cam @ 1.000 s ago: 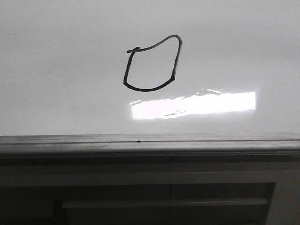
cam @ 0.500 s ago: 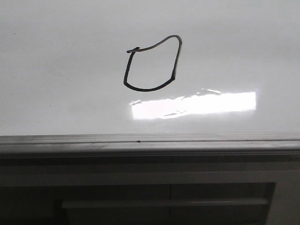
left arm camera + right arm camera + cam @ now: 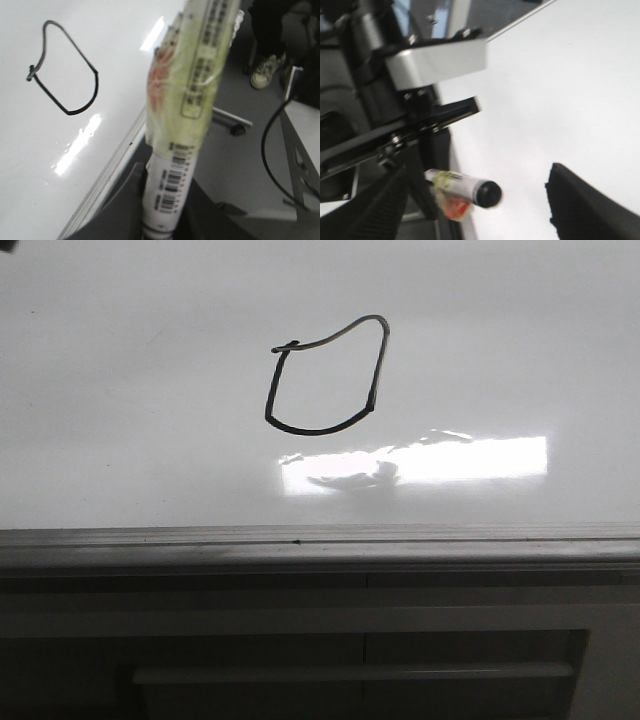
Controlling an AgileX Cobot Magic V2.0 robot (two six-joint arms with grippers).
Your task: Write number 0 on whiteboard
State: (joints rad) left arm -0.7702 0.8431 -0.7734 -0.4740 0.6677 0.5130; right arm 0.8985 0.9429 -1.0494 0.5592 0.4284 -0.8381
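The number 0 (image 3: 318, 431) is a closed, lopsided black loop on the whiteboard (image 3: 120, 420). It also shows in the left wrist view (image 3: 96, 85). My left gripper (image 3: 161, 212) is shut on a white marker (image 3: 170, 175) with a barcode and a yellow-green wrapper, held off the board past its edge strip (image 3: 115, 165). My right gripper (image 3: 480, 215) is open and empty over the whiteboard (image 3: 560, 90). The marker (image 3: 462, 186) points its black end into the gap between the right fingers. Neither gripper is clear in the front view.
A bright glare patch (image 3: 450, 458) lies just below the 0. The grey edge strip (image 3: 320, 540) borders a dark panelled surface (image 3: 350, 640). In the left wrist view, a person's shoe (image 3: 263, 72), a caster (image 3: 236, 131) and a black cable (image 3: 267, 150) are on the floor.
A small dark shape has entered the top left corner of the front view, and a dark reflection now crosses the glare patch. The 0 is unchanged.
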